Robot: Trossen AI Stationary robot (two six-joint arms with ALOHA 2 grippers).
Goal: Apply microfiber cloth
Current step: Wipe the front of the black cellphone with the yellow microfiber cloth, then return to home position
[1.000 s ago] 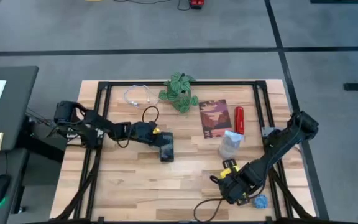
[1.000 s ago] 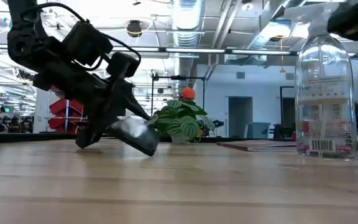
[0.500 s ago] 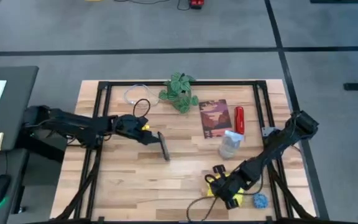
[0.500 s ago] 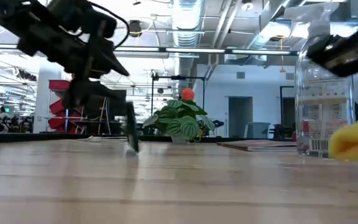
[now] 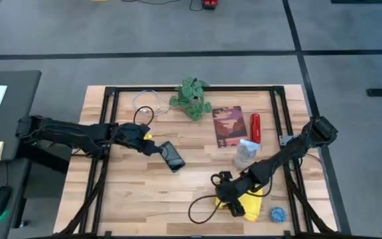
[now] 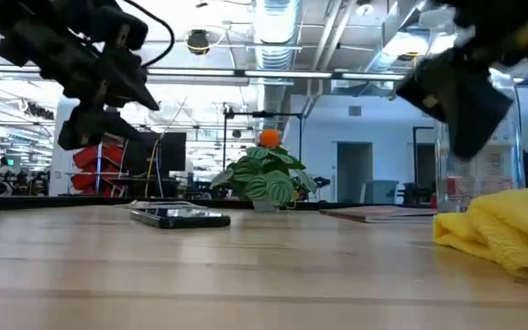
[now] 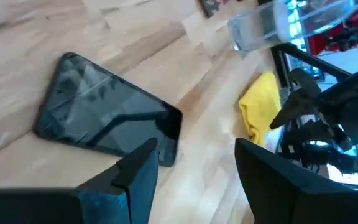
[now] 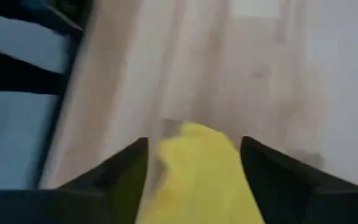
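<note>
From above, the microfiber cloth (image 5: 249,200) lay crumpled near the bench's front edge, right of centre, the right gripper (image 5: 225,192) at its left side; the phone (image 5: 172,157) lay well apart toward the left gripper (image 5: 150,147).

Level with the bench, the cloth (image 6: 510,233) sagged on the wood, the right gripper (image 6: 463,101) above it.

The left wrist view showed spread, empty fingers (image 7: 135,177) just short of the phone (image 7: 107,119).

The right wrist view showed parted fingers (image 8: 115,177) flanking the cloth (image 8: 197,174); grip uncertain. The right arm was plainly nearer.
</note>
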